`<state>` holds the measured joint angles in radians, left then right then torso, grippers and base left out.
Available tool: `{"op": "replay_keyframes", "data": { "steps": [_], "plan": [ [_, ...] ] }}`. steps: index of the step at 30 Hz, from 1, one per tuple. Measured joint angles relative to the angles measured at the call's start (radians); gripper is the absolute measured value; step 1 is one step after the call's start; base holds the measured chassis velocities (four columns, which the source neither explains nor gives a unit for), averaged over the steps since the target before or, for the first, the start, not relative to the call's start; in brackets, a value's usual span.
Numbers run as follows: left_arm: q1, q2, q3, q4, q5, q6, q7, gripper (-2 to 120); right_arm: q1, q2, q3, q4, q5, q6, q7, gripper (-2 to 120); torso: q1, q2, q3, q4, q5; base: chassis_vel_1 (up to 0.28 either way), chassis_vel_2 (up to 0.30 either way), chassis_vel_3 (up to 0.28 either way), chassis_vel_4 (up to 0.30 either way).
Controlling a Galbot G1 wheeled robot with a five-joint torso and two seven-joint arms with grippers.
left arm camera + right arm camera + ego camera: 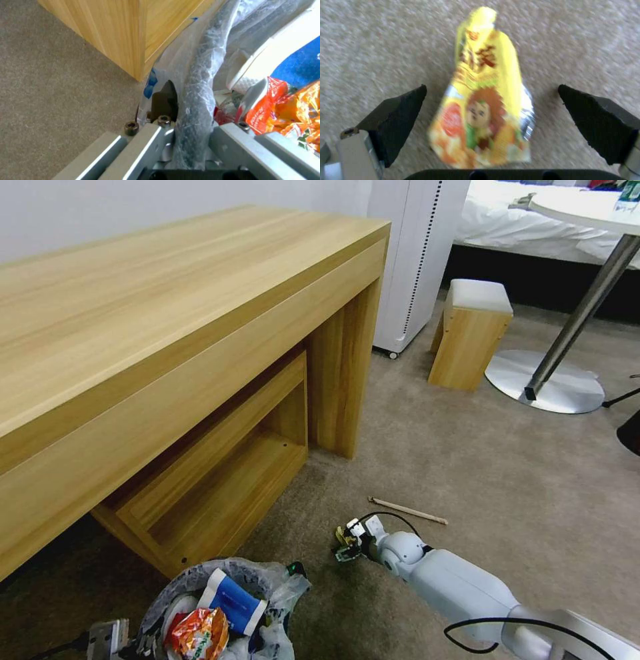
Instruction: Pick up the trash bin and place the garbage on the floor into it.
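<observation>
Squarely between right gripper [491, 110] pads: yellow wrapper [486, 110].

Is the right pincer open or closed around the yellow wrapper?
Open: the right pincer has its fingers apart beside the yellow wrapper on the carpet.

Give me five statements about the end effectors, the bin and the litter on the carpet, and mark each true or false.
1. The left end effector clamps the trash bin at its bagged rim. True.
2. The right end effector is shut on the yellow wrapper. False: open, fingers either side of it.
3. The wooden stick lies in the bin. False: on the carpet.
4. An orange wrapper is in the bin. True.
5. The bin stands on the desk. False: beside it, low.
</observation>
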<state>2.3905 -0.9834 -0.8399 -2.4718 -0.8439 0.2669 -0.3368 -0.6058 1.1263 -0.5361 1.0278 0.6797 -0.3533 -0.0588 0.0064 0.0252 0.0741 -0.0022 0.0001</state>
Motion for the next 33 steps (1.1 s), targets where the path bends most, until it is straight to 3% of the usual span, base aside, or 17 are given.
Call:
{"op": "replay_keyframes", "data": {
  "steps": [10,13,16,18,20,22,24,33],
  "plan": [
    [-0.004,-0.028,0.043,0.014,0.062,-0.007,0.011,0,-0.02,-0.039,0.013,0.024,0.002,0.008,0.015,99,0.0,0.0,0.0,-0.0001,0.0001,0.0,0.0,0.0,0.0],
    [-0.006,-0.035,0.054,0.018,0.078,-0.009,0.014,0,-0.024,-0.037,0.013,0.027,0.002,0.01,0.022,91,0.0,0.0,0.0,0.0001,0.0001,0.0,0.0,0.0,0.0],
    [-0.004,-0.035,0.049,0.017,0.079,-0.011,0.015,0,-0.025,-0.034,0.012,0.032,0.01,0.009,0.03,75,0.0,0.0,0.0,0.0,-0.0001,0.0,0.0,0.0,0.0],
    [-0.004,-0.035,0.049,0.017,0.079,-0.011,0.015,0,-0.025,-0.035,0.011,0.032,0.011,0.011,0.03,73,0.0,0.0,0.0,0.0,-0.0001,0.0,0.0,0.0,0.0],
    [-0.005,-0.039,0.05,0.019,0.086,-0.012,0.017,0,-0.021,-0.033,0.004,0.029,0.013,0.027,0.03,59,0.0,0.0,0.0,0.0,-0.0001,0.0,0.0,0.0,0.0],
    [-0.005,-0.039,0.05,0.02,0.087,-0.012,0.017,0,-0.02,-0.032,0.003,0.028,0.013,0.028,0.03,58,0.0,0.0,0.0,0.0001,-0.0001,0.0,0.0,0.0,0.0],
    [-0.006,-0.039,0.052,0.022,0.092,-0.012,0.02,0,-0.016,-0.028,-0.001,0.026,0.015,0.032,0.03,46,0.0,0.0,0.0,0.0,0.0,0.0,0.0,0.0,0.0],
    [-0.009,-0.03,0.051,0.027,0.092,-0.013,0.021,0,-0.003,-0.019,-0.008,0.017,0.025,0.051,0.038,15,0.0,0.0,0.0,0.0001,0.0001,0.0,0.0,0.0,0.0]
  ]
}}
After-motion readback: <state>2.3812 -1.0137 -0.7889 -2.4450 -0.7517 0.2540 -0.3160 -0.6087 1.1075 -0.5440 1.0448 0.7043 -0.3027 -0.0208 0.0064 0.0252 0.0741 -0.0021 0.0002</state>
